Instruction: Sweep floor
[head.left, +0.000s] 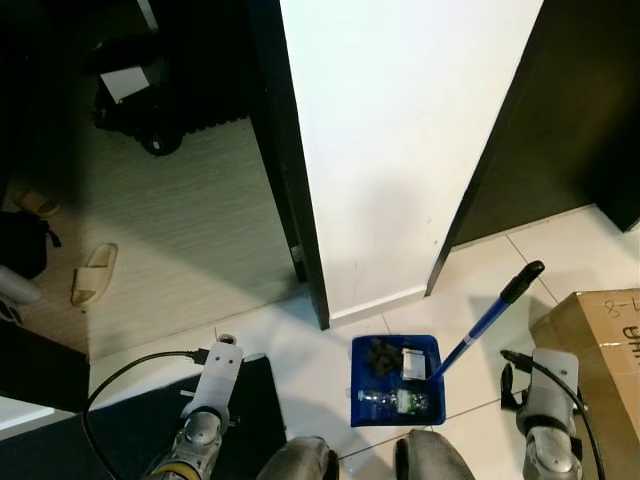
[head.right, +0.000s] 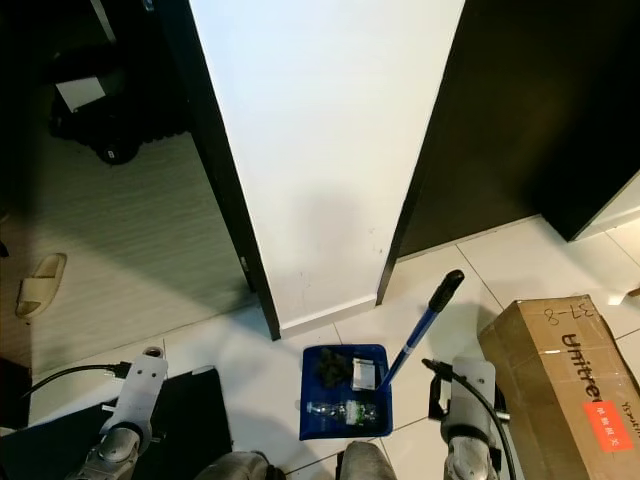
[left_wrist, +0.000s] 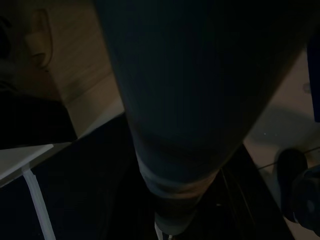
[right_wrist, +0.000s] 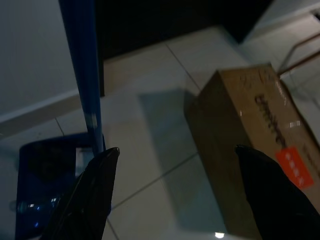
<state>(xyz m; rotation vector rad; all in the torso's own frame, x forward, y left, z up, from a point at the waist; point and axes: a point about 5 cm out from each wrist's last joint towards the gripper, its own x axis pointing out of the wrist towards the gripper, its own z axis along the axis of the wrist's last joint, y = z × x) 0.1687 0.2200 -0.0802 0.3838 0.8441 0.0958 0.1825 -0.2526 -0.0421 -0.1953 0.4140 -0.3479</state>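
Right wrist view, right tool (right_wrist: 175, 190) fingers apart, one blue dustpan (head.left: 396, 380), one cardboard box (head.right: 565, 375).

Cardboard box (head.left: 598, 345) cut by the frame's edge; small items in the blue dustpan (head.left: 396, 380) unclear; left wrist view dark, largely blocked.

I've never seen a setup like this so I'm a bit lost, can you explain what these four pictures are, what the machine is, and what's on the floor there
This is a walking humanoid robot sweeping a home. The two top pictures come from cameras in its head, looking down; the silver arms at the bottom corners are its own. On the white tiled floor stands a blue dustpan with a long handle, holding dark debris and a plastic bottle. A cardboard box sits to its right, a slipper lies further left. The other two pictures come from wrist cameras. The right gripper is open, holding nothing, near the handle. The left wrist view is very dark.
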